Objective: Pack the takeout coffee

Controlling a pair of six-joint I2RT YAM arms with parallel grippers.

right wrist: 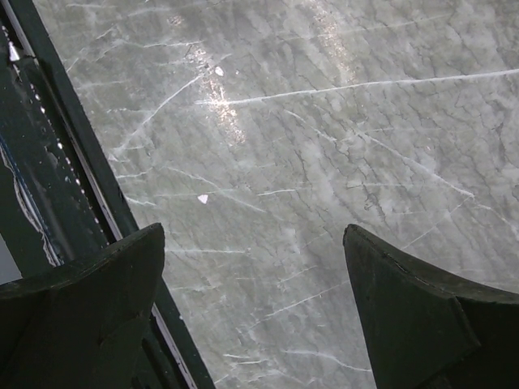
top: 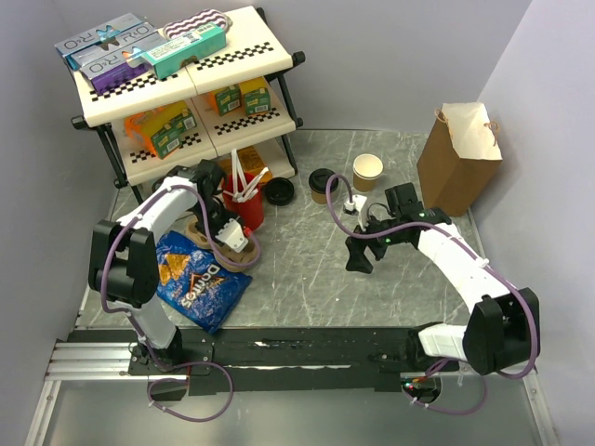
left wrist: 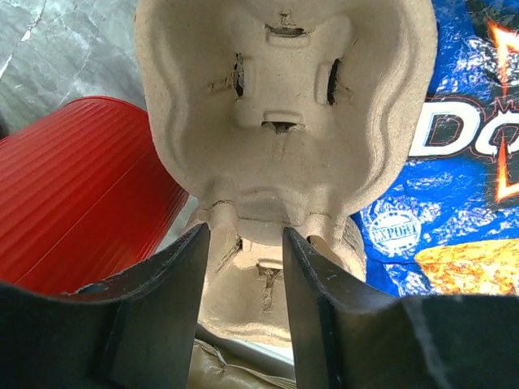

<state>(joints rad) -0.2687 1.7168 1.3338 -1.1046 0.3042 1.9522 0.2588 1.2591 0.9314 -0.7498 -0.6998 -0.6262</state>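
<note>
The takeout coffee [top: 322, 184], a tan cup with a black lid, stands at the back middle of the table, clear of both grippers. My left gripper [top: 219, 221] hangs low over a tan pulp cup carrier [left wrist: 280, 97], which lies between the red cup of white sticks [top: 244, 204] and the blue chip bag [top: 197, 277]. Its fingers [left wrist: 162, 292] straddle the carrier's narrow middle, partly closed, and a firm grip does not show. My right gripper [top: 359, 255] hovers wide open over bare marble [right wrist: 324, 121], in front of the coffee, with nothing between its fingers.
An unlidded tan cup [top: 367, 171] stands right of the coffee, and a loose black lid [top: 279, 191] lies to its left. A brown paper bag [top: 460, 153] stands at the back right. A stocked shelf rack [top: 186, 93] fills the back left. A black rail [right wrist: 49, 162] runs along the near edge.
</note>
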